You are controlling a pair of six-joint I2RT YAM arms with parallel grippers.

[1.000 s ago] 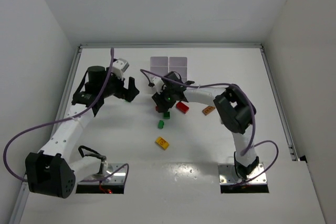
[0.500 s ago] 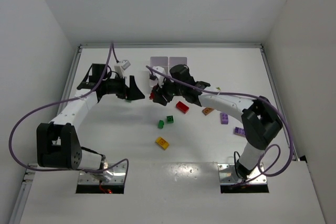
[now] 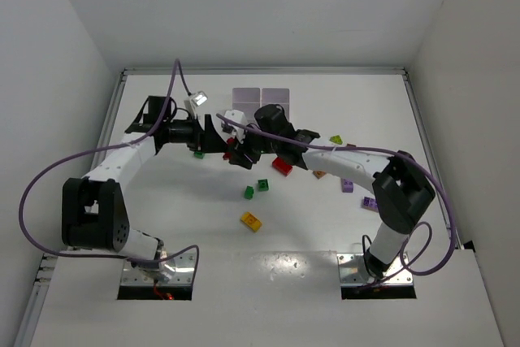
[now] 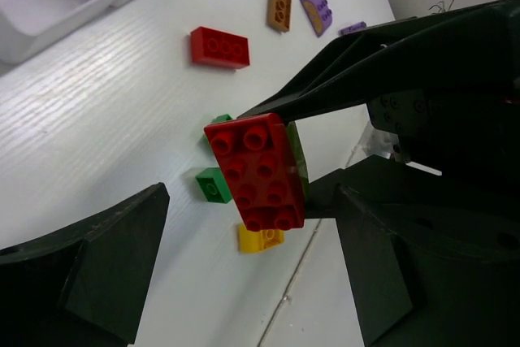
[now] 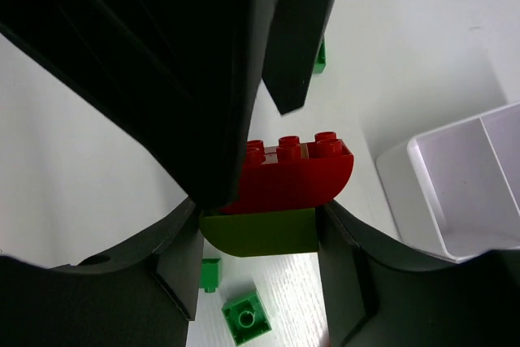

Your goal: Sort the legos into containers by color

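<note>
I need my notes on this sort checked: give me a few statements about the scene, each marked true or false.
The right gripper holds a red-on-lime clump. True.
The left gripper is shut on the yellow brick. False: it is open near the clump, and the yellow brick lies loose on the table.
A single red brick lies loose on the table. True.
The tray compartment in the right wrist view holds a brick. False: it looks empty.

Top external: looked down from high behind both arm bases, far off, covering the whole desk [image 3: 317,225].
Left wrist: close, faced the red-and-green clump [image 4: 258,170].
Right wrist: closest, half blocked, seemingly faced the tray [image 5: 394,172].
Shared: both wrists saw that clump.
</note>
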